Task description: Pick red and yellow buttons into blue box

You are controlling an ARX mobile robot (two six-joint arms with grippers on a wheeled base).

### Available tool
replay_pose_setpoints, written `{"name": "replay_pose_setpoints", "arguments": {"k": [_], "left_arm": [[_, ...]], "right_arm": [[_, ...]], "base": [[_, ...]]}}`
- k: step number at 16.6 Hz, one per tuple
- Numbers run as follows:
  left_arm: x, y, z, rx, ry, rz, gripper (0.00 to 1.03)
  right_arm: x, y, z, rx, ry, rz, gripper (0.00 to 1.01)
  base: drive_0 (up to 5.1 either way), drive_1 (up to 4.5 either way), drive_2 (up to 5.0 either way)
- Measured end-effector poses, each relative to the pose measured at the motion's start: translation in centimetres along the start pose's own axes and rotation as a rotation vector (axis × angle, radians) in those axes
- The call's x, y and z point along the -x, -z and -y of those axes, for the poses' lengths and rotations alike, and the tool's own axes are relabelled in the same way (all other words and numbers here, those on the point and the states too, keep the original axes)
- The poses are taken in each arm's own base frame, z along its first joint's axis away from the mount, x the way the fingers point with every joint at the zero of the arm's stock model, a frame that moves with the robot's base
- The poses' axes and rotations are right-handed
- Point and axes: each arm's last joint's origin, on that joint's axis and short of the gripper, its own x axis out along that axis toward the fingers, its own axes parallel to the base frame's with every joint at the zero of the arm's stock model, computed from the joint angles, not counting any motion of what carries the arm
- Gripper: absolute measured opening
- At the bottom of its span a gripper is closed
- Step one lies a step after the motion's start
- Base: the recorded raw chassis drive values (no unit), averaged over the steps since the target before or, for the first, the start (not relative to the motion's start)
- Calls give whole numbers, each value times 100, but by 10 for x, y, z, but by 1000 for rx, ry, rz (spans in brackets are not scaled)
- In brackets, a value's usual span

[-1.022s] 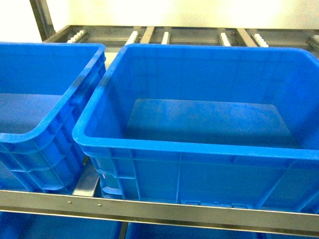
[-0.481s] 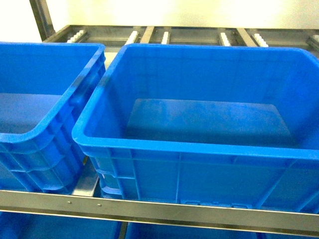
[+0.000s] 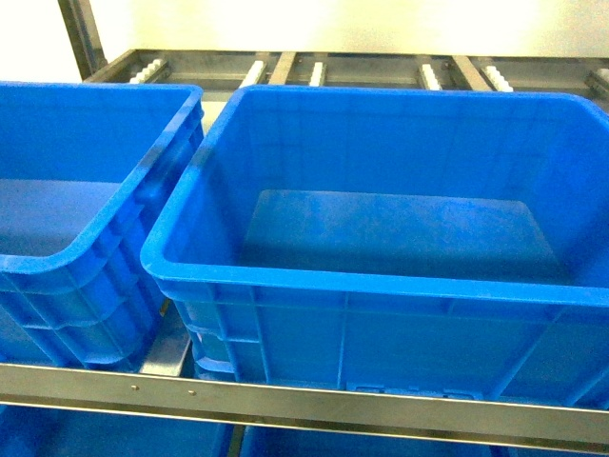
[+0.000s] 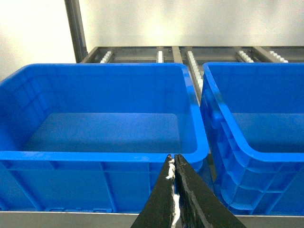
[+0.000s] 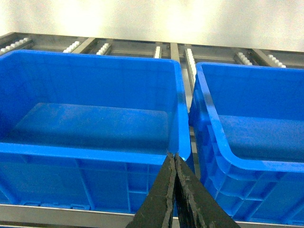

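With both the left gripper (image 4: 173, 164) and right gripper (image 5: 173, 161) sitting pinched closed on nothing, and the blue box (image 3: 381, 276) waiting bare at 12 o'clock, no buttons are showing, so searching risks grabbing the wrong color.

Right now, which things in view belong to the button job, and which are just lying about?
Job: blue box, empty, dead ahead; left gripper and right gripper, both shut. No buttons in view.
Lying about: neighbouring blue crate on the left; metal roller rack.
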Motion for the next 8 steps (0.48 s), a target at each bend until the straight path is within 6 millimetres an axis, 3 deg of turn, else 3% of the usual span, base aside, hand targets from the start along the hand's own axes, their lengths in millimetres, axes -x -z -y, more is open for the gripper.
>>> {"name": "replay_pose_setpoints", "arguments": {"k": [1,2,8], "left_arm": [[0,0,0,0,0,0,2],[0,0,0,1,0,0,12],[0,0,0,1,0,0,75]], "right_arm": [[0,0,0,0,0,0,2],[0,0,0,0,0,1,4],[0,0,0,0,0,0,68]], "base": [[0,0,0],[0,0,0],[0,0,0]]}}
